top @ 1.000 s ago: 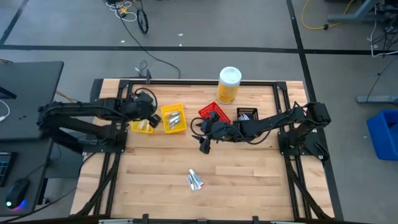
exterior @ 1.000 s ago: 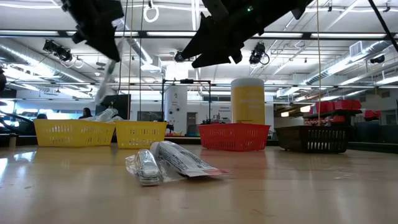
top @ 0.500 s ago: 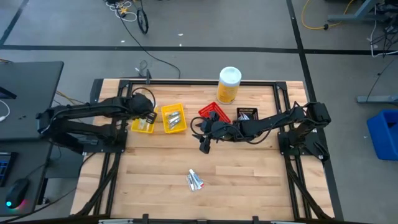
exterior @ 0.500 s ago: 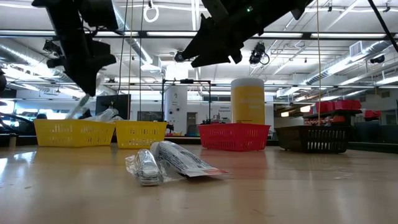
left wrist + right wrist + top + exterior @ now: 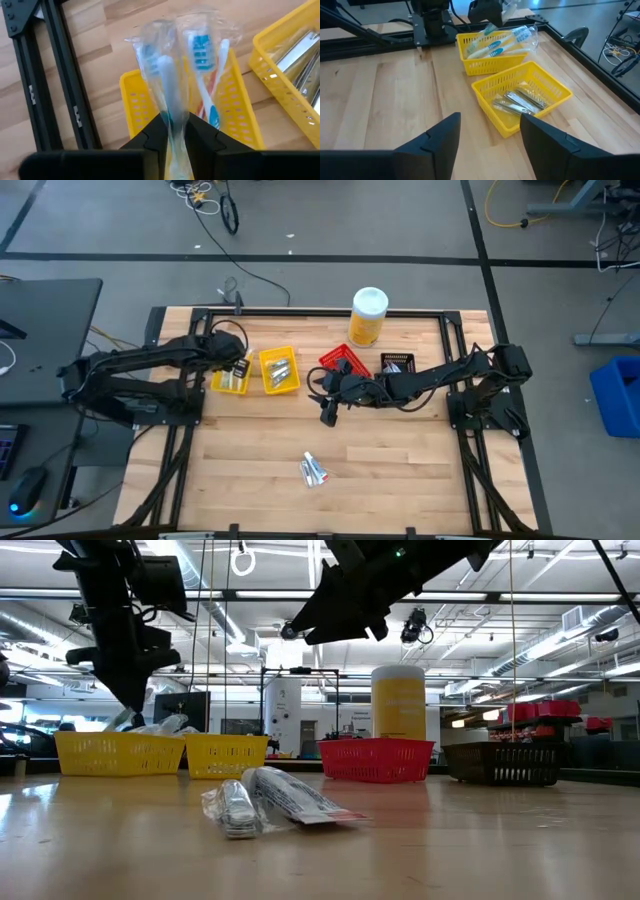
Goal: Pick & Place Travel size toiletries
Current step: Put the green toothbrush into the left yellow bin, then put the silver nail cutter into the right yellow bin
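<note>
Toothbrushes, bagged: we see a clear-wrapped toothbrush pack (image 5: 172, 75) standing over the far-left yellow bin (image 5: 229, 381), its middle pinched between the left gripper's fingers.
Handling, toothbrushes: we judge the pack light, with a stiff handle inside slippery, crinkly film; a hold across the handle end suits it best.
Left gripper (image 5: 172, 131): over the far-left yellow bin, fingers nearly together on the wrapped handle; we cannot tell whether the pinch is loosening.
Second yellow bin (image 5: 279, 371): just beside the first, holding silvery razor packets (image 5: 520, 102).
Loose packets (image 5: 314, 470): two wrapped toiletries lie touching on the bare wooden table (image 5: 400, 470), well apart from every bin.
Handling, loose packets: we judge them light, flat and slick, likely to skid; best taken across the narrow width.
Right gripper (image 5: 328, 414): raised over the table in front of the red bin (image 5: 343, 360), fingers half open, holding and touching nothing.
Further right: black bin (image 5: 397, 364); behind, the yellow canister (image 5: 368, 316).
</note>
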Robot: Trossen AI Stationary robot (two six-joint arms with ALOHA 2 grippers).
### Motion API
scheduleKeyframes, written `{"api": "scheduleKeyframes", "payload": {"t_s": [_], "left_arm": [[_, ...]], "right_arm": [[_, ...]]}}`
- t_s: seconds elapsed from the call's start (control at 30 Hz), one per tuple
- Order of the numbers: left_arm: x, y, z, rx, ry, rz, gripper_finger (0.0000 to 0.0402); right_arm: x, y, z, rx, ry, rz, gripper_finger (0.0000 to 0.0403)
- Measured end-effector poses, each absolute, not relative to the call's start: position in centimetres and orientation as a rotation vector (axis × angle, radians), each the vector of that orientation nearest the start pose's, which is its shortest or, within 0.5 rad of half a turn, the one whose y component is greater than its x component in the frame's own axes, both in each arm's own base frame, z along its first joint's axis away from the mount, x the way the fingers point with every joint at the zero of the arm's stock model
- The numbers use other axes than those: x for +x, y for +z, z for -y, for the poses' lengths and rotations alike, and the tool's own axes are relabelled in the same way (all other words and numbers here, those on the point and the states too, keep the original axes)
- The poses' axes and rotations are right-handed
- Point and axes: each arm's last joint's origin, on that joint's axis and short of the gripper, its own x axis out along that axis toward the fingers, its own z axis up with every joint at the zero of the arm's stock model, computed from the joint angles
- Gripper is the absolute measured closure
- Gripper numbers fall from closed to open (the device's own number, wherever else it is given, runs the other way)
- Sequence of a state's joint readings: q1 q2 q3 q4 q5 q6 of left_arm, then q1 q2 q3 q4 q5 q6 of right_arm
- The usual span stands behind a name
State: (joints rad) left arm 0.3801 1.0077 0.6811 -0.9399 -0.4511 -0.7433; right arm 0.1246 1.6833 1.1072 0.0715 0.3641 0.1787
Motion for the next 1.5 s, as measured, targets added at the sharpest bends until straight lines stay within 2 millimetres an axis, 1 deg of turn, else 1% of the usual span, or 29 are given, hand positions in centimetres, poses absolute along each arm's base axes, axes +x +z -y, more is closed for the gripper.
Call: {"api": "scheduleKeyframes", "payload": {"t_s": [0.13, 0.43, 0.7, 0.83, 0.93, 1.03, 1.13, 1.3, 1.5], "left_arm": [[14.2, 21.6, -7.2, -0.559, 1.162, -0.959, 0.0321], [14.3, 21.6, -7.2, -0.559, 1.160, -0.951, 0.0286], [14.5, 21.6, -7.3, -0.534, 1.138, -0.952, 0.0270], [15.3, 22.0, -7.6, -0.514, 1.089, -0.873, 0.0269], [16.3, 22.4, -7.7, -0.523, 1.002, -0.795, 0.0269], [17.3, 23.0, -7.6, -0.520, 0.862, -0.734, 0.0269], [18.2, 23.4, -7.0, -0.482, 0.697, -0.705, 0.0269], [19.4, 23.9, -5.0, -0.392, 0.469, -0.696, 0.0269], [20.4, 24.3, -1.5, -0.263, 0.258, -0.673, 0.0269]], "right_arm": [[36.9, 23.7, -3.6, 0.052, -0.277, -0.468, 0.0189], [36.9, 23.7, -3.6, 0.052, -0.276, -0.468, 0.0168], [36.9, 23.7, -3.6, 0.052, -0.276, -0.468, 0.0155], [36.9, 23.7, -3.6, 0.049, -0.275, -0.468, 0.0153], [36.9, 23.7, -3.6, 0.041, -0.274, -0.469, 0.0157], [36.9, 23.7, -3.3, 0.034, -0.278, -0.470, 0.0164], [37.0, 23.7, -2.9, 0.027, -0.286, -0.472, 0.0170], [37.0, 23.7, -2.4, 0.031, -0.301, -0.472, 0.0177], [37.0, 23.6, -2.3, 0.030, -0.302, -0.480, 0.0184]]}}
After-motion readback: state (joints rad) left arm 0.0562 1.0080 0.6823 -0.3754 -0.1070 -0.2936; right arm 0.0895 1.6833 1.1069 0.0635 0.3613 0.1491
